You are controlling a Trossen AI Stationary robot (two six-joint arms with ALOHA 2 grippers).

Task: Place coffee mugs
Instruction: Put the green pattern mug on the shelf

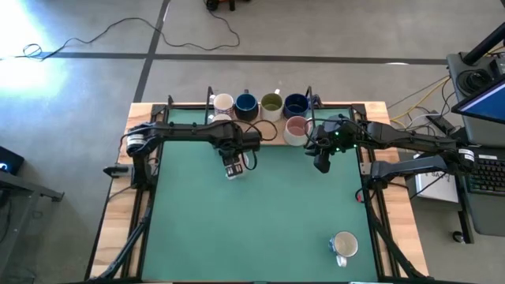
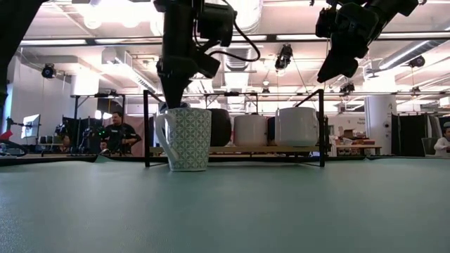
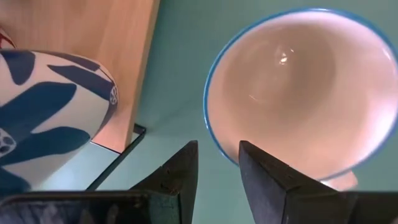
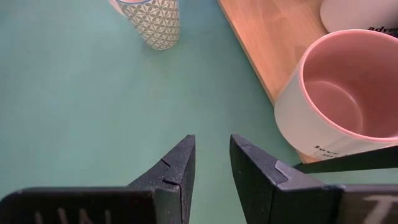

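Across the top centre of the high view, six coffee mugs [image 1: 260, 106] stand on the wooden shelf [image 1: 268, 134]; another lies at lower right [image 1: 344, 246]. Left gripper [image 1: 233, 167] hangs over the patterned mug [image 1: 234, 170] on the green mat [image 1: 252, 213].

Low view: that mug [image 2: 184, 138] stands upright left of centre, the left gripper [image 2: 174, 95] at its rim.

Left wrist view: narrowly parted fingers [image 3: 180, 171] straddle the blue rim [image 3: 214, 130], grip uncertain.

Right wrist view: right gripper [image 4: 211, 165], slightly parted, holds nothing; the pink-lined mug [image 4: 336, 99] at right bears unreadable small print.

Tabletop [image 1: 260, 213]: green mat | patterned mug [image 1: 234, 168] mid-mat | white mug [image 1: 344, 245] near corner | wooden strip [image 1: 260, 132]: six mugs [image 1: 271, 105] at far edge
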